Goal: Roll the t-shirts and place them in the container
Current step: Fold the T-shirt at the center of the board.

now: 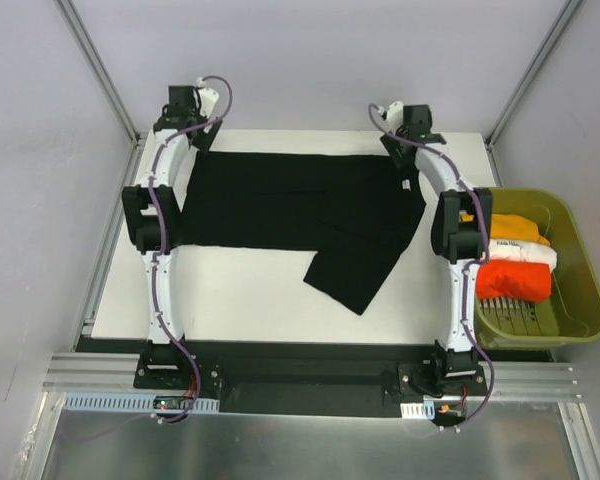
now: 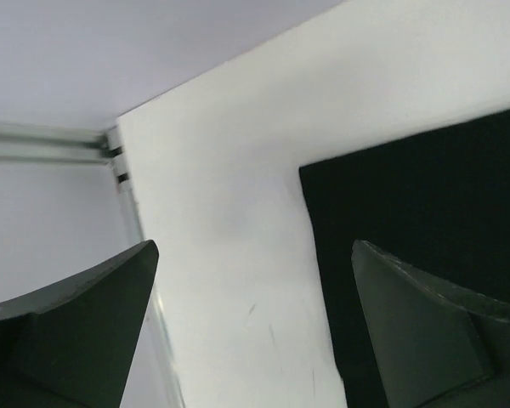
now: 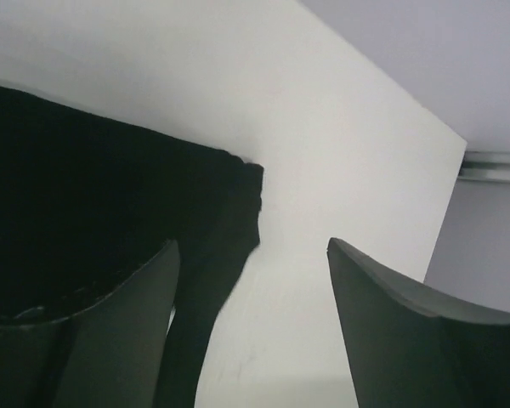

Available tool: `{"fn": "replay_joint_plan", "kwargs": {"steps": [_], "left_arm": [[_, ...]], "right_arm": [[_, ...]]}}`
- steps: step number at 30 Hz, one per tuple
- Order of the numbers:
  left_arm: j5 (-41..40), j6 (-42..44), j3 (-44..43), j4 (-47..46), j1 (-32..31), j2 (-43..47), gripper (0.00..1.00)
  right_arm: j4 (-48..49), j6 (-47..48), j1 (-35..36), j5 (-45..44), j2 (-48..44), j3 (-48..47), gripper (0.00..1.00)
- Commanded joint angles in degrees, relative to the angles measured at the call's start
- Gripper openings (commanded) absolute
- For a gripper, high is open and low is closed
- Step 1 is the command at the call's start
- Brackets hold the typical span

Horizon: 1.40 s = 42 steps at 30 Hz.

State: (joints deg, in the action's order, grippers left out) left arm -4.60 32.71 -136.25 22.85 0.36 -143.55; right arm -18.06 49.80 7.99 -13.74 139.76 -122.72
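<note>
Progress: three rolled bundles [image 1: 520, 253] sit in the bin [image 1: 585, 270] at frame right. The black shirt [image 1: 300, 210] lies flat and unrolled mid-bench [image 1: 230, 300]. At its upper corners, left claw [image 2: 253, 251] and right claw [image 3: 253, 245] gape empty. Rolling judged outstanding.

White worktop [image 1: 240, 300] with one black t-shirt [image 1: 290, 205] spread on it.
The shirt is laid flat across the far half of the worktop, reaching from near the left side to near the right. Right of centre, one flap of it is angled out toward the near edge. White surface is seen along the near side and at both far corners. An olive-yellow bin [image 1: 583, 262] is seen at the right edge; whether it rests on the worktop cannot be told.
</note>
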Motion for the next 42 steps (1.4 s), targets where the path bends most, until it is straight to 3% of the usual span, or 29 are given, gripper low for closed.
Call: {"fn": "replay_joint_plan", "kwargs": {"steps": [1, 3, 4, 6, 9, 11, 16, 18, 24, 27, 34, 42], "left_arm": [[3.2, -6.9, 14.9, -3.7, -1.8, 27.4, 0.98], [6.8, -10.0, 25.6, -1.2, -2.3, 33.1, 0.98], [7.7, -11.9, 28.7, 0.2, -2.6, 37.9, 0.98], [13.3, -13.5, 37.8, 4.4, -2.6, 42.3, 0.98], [20.3, -14.5, 47.9, 9.1, -2.6, 49.2, 0.96], [20.3, -16.3, 51.9, 10.5, -2.6, 52.7, 0.94], [22.8, -18.1, 61.3, 14.6, -1.9, 55.6, 0.88], [22.6, -17.7, 64.3, 15.1, -1.4, 56.7, 0.87], [25.4, -19.7, 63.3, 22.1, 5.3, 51.0, 0.74], [28.3, -20.5, 64.0, 22.6, 8.2, 50.6, 0.74], [26.9, -20.8, 63.7, 22.7, 10.7, 50.3, 0.74], [25.8, -20.4, 63.4, 22.6, 11.1, 50.3, 0.74]], "right_arm": [[2.2, -10.2, 0.1, 9.7, -23.5, 8.8, 0.79], [0.9, -10.8, 0.4, 15.7, -31.7, 14.6, 0.82], [0.1, -8.3, 0.9, 18.5, -34.4, 21.9, 0.90], [-1.7, -3.9, 2.1, 25.5, -40.0, 30.3, 0.95], [-6.5, 9.3, 6.2, 32.4, -49.5, 45.5, 0.87], [-12.1, 18.8, 9.8, 35.7, -54.9, 54.5, 0.77], [-17.9, 29.9, 19.1, 37.8, -61.5, 67.1, 0.62], [-17.9, 36.1, 22.1, 38.7, -63.8, 72.3, 0.60], [-22.5, 48.9, 27.6, 42.6, -65.4, 78.9, 0.51], [-23.8, 50.7, 28.2, 44.2, -65.2, 79.0, 0.49], [-26.1, 58.6, 28.7, 45.9, -64.5, 79.7, 0.47], [-22.9, 59.1, 30.2, 45.0, -62.2, 81.4, 0.43]]}}
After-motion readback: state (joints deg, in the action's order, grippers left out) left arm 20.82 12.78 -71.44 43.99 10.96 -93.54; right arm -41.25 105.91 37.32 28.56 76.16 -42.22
